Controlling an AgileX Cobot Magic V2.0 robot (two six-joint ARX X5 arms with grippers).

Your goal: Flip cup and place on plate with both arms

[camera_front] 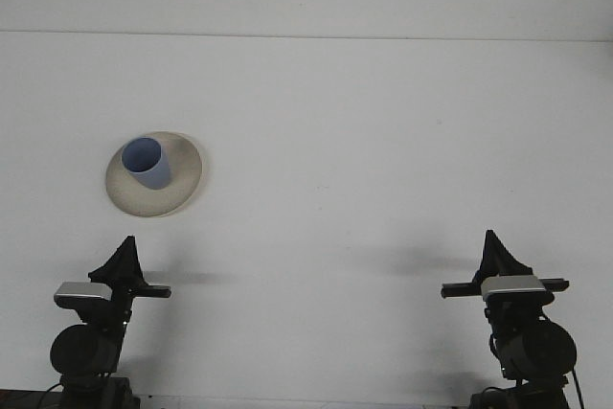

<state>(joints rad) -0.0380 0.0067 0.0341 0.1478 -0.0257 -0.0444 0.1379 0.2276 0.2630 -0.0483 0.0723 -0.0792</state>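
Blue cup (146, 162) sat mouth-up on the plate (182, 184), task looked done; left gripper parked clear, right gripper clear but still moving, jaw state unreadable.

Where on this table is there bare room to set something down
Nearly everywhere. The table is bare from the plate rightward to the right edge, and from the far edge down to the right gripper. There is also a bare strip between the two grippers. The only taken spot is the left side, where the blue cup sits on the plate, beyond the left gripper.
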